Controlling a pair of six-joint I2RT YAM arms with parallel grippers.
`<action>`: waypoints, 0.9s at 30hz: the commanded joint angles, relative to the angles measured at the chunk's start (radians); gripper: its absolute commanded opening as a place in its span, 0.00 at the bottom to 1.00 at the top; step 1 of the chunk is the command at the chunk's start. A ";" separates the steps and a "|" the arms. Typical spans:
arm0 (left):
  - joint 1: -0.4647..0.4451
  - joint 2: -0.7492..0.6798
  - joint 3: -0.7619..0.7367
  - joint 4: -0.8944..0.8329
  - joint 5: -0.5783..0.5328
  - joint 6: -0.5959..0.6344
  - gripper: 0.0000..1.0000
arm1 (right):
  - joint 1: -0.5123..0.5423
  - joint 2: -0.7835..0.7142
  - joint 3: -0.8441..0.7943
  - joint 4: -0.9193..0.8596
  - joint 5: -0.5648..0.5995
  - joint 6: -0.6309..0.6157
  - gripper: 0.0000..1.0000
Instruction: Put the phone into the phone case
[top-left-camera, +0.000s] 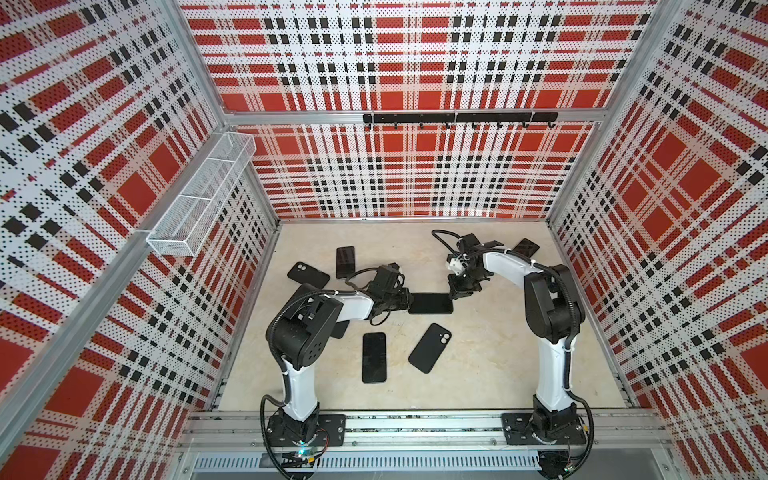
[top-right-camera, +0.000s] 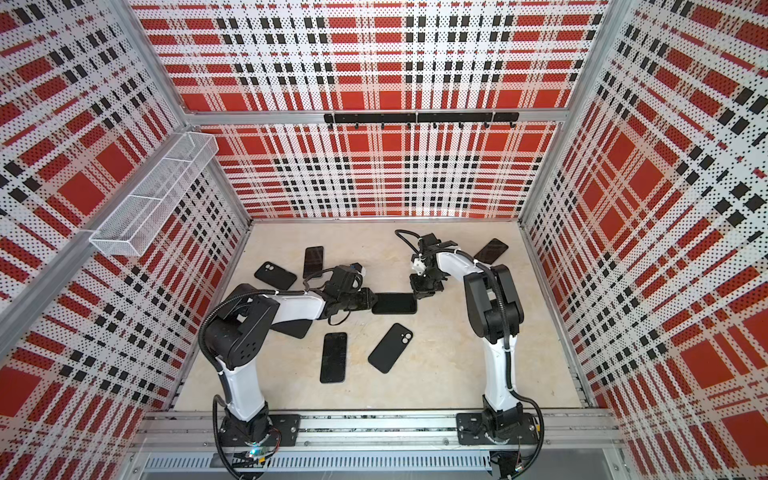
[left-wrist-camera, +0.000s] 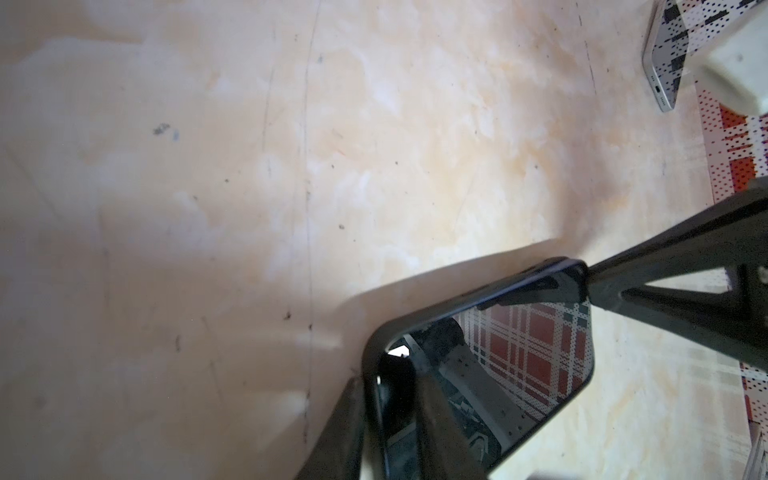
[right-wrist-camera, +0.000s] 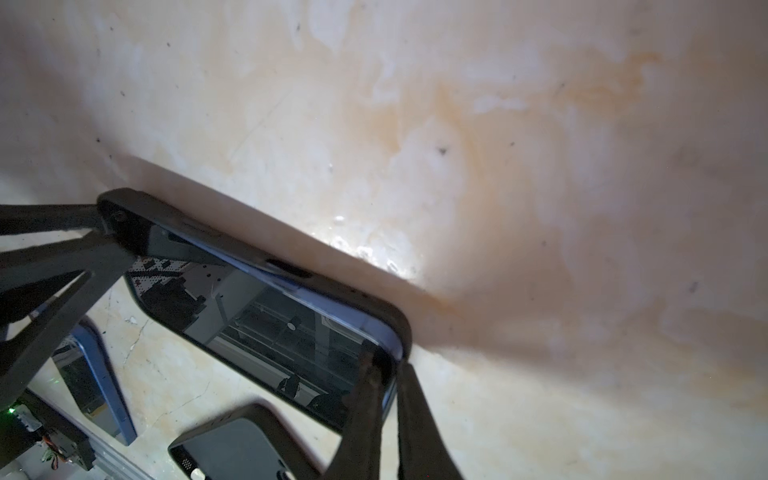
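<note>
left claw (top-left-camera: 408, 301) closing on phone case (left-wrist-camera: 368, 357) end, phone (left-wrist-camera: 523, 353) in it | right claw (top-left-camera: 454, 294) at the far end's corners, honestly can't tell if it's gripping

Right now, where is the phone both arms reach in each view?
In a top view: phone in the middle.
In a top view: phone in the middle.
Left wrist: phone close up, screen mirroring plaid.
Right wrist: phone close up, phone case around it.
Shared landmark: beige table.
</note>
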 joint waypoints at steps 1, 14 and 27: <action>-0.008 0.039 0.032 -0.027 -0.009 0.027 0.25 | 0.017 0.091 0.001 0.033 -0.003 -0.007 0.12; -0.031 0.073 0.070 -0.058 -0.021 0.048 0.23 | 0.076 0.204 -0.089 0.066 0.023 0.100 0.12; -0.009 0.066 0.058 -0.073 -0.029 0.069 0.23 | 0.028 -0.026 -0.014 -0.052 0.193 0.080 0.35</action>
